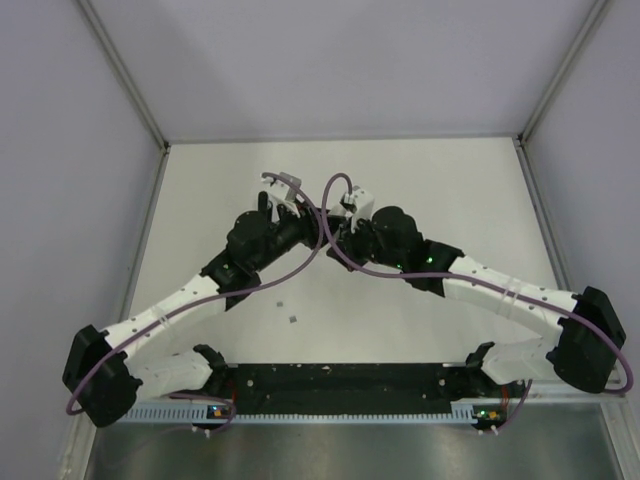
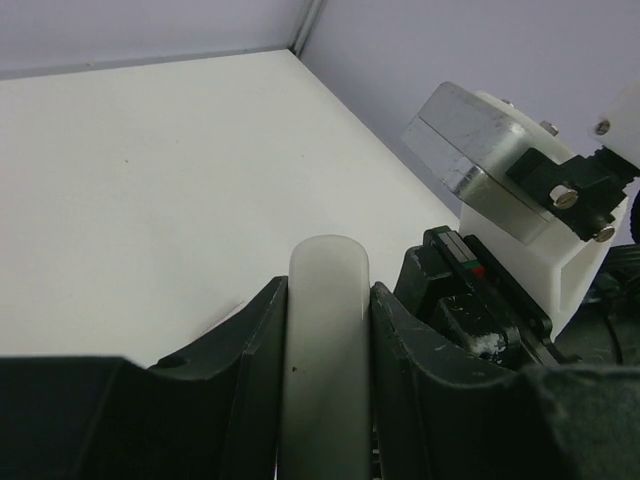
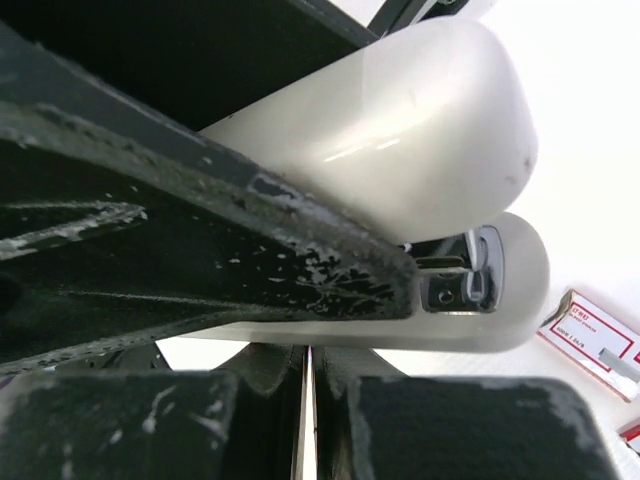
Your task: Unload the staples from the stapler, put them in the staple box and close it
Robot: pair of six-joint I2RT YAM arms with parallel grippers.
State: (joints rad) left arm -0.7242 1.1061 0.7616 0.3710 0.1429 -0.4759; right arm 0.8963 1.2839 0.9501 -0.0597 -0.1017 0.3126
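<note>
Left tool [image 2: 330, 290] clamped across pale stapler [image 2: 325, 350], one finger each side; right tool [image 3: 306, 385] fingers nearly together, only thin slit; stapler's rounded end just beyond its tips.

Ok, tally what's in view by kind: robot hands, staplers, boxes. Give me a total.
Black two-finger robot hands: 2, the left hand and the right hand.
Pale grey rounded plastic stapler: 1.
Red-and-white printed cardboard boxes: 2, the second only a corner at the frame edge.
Total: 5.
</note>
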